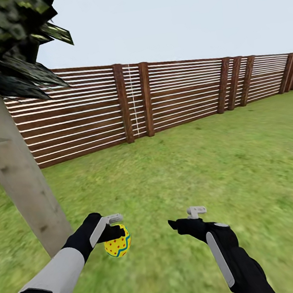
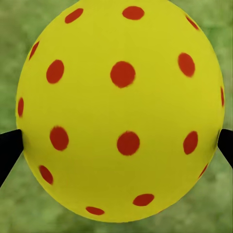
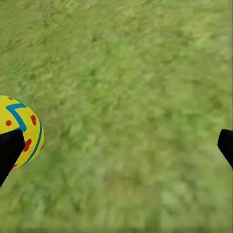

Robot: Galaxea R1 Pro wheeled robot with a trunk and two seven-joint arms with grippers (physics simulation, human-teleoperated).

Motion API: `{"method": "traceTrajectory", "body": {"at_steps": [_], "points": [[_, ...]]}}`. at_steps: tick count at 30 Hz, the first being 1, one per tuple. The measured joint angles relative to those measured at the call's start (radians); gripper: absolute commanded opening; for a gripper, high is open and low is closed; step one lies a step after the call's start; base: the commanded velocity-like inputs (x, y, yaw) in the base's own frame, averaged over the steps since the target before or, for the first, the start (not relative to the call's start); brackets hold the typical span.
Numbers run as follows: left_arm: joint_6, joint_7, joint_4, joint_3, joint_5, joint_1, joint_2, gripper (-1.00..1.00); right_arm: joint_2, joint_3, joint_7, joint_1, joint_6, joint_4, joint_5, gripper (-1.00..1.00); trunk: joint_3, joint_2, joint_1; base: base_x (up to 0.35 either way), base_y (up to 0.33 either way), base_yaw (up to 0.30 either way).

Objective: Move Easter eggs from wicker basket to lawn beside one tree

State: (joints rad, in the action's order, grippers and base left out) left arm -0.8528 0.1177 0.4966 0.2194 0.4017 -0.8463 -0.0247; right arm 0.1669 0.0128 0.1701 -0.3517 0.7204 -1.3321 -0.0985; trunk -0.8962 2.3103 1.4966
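Yellow egg point(image 1: 118, 247) gripped in your left fingers point(image 1: 111, 219): lower it onto the lawn point(image 1: 178, 174) beside the tree point(image 1: 24, 181), right gripper point(image 1: 187, 219) spread empty.

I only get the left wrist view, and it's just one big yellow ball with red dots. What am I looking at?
Observer: An Easter egg, pinched in the left claw.
Operator: Is the other claw carrying one too?
Observer: No, the right claw is open, with lawn showing between its fingers.
Operator: Is a tree anywhere near?
Observer: Yes, a thick pale tree trunk stands close by, on the left arm's side.
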Motion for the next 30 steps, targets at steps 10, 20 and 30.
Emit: {"method": "traceTrajectory", "body": {"at_steps": [10,20,30], "points": [[0.016,0.000,0.000,0.000,0.000,0.000,0.000,-1.00,0.000,0.000,0.000,-0.001,0.000,0.001,0.000,1.00,-0.030,0.070,0.038,0.000,0.000,-0.026],[0.020,0.000,0.000,0.000,0.000,0.000,0.000,-1.00,0.000,0.000,0.000,-0.001,0.000,0.000,0.000,1.00,-0.061,0.140,0.077,0.000,0.000,0.000],[0.020,0.000,0.002,0.000,-0.001,0.000,0.000,-1.00,0.000,0.000,0.000,-0.001,0.000,-0.001,-0.001,1.00,-0.087,0.189,0.104,0.000,0.000,0.000]]}}
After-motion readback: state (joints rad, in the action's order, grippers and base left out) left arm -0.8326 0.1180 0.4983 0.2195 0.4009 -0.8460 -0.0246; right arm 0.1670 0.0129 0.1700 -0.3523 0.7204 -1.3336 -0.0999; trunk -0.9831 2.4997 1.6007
